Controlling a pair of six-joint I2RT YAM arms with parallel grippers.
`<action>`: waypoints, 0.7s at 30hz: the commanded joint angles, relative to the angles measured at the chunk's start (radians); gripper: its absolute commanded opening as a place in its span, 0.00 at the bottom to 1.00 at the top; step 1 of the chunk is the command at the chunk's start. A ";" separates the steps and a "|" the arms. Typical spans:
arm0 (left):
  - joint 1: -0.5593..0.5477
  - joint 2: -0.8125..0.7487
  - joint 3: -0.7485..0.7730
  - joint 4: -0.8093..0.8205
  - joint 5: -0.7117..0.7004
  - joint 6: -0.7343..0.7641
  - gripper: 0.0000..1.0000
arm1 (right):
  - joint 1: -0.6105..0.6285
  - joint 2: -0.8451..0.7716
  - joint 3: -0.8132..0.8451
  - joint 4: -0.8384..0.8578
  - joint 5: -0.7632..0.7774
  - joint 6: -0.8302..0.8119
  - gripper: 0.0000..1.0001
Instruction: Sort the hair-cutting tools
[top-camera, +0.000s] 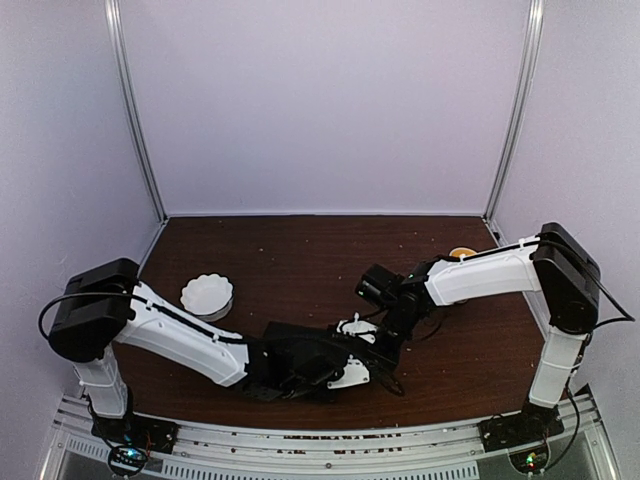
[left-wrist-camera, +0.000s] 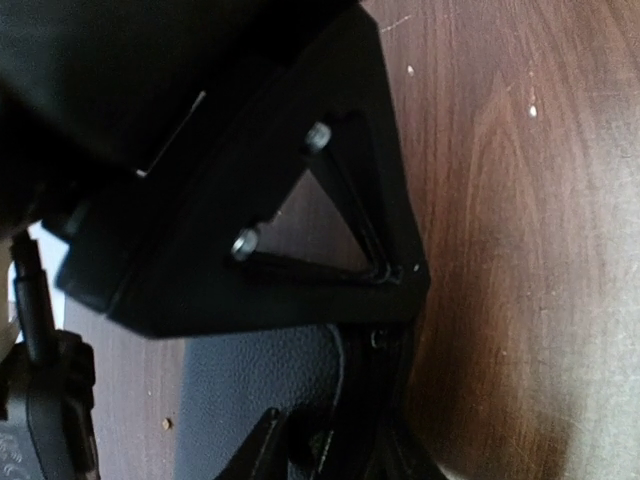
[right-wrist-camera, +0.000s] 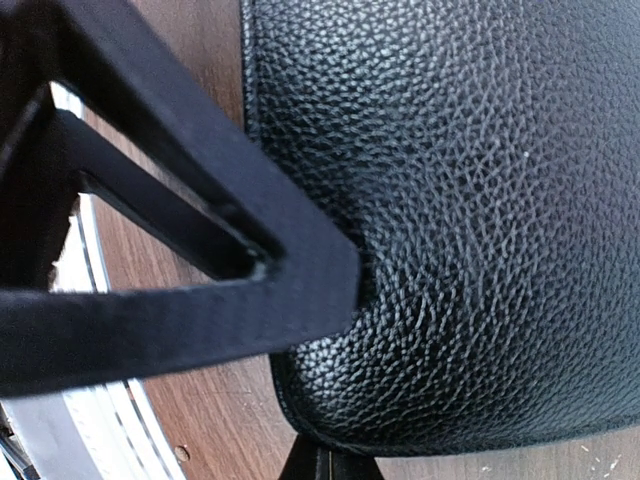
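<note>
Scanning from far L: find white fluted bowl (top-camera: 207, 295) upright on brown table (top-camera: 300, 250), mid-depth, just beyond L arm (top-camera: 180, 335), apart from it as far as top view tells. Follow L arm rightward to centre-front and meet L gripper (top-camera: 355, 372) low over table, crowded against flat black zip case (left-wrist-camera: 260, 385). Via L wrist cam, see only one black triangular-frame finger (left-wrist-camera: 300, 295), w/ pebbled case surface just below it in frame and bare wood grain to the R. Can't tell jaw gap: wide, narrow or gripping, no call. Spot another dark shape (left-wrist-camera: 270, 445) at bottom edge of that view, too cropped to ID. At centre: can't make out hair-cutting tools in any view, so can't say where, w/ both arms and case crowding that patch. Next, find R gripper (top-camera: 388, 338) pointing down at case's R side, at end of R arm (top-camera: 480, 275), which reaches in from the R. Via R wrist cam, see finger (right-wrist-camera: 200, 320) lying across case's rounded corner, tip on or just above grained leather-look cover, plus strip of table and metal rail (right-wrist-camera: 100, 420) at L of that frame. Read jaws as fully closed; can't tell if any bit of case sits pinched between. Finish far R, back corner: small pale-yellow item (top-camera: 462, 253) on table, just beside R arm, too small to ID.
</note>
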 joint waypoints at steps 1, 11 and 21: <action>-0.002 0.036 0.042 -0.001 -0.038 0.026 0.32 | 0.006 0.008 0.013 0.032 -0.019 0.002 0.00; -0.002 0.039 0.042 -0.019 -0.026 0.033 0.00 | 0.001 0.001 0.015 0.006 0.043 -0.006 0.00; -0.002 -0.003 -0.019 0.003 0.022 0.036 0.00 | -0.078 0.011 0.060 -0.051 0.162 -0.021 0.00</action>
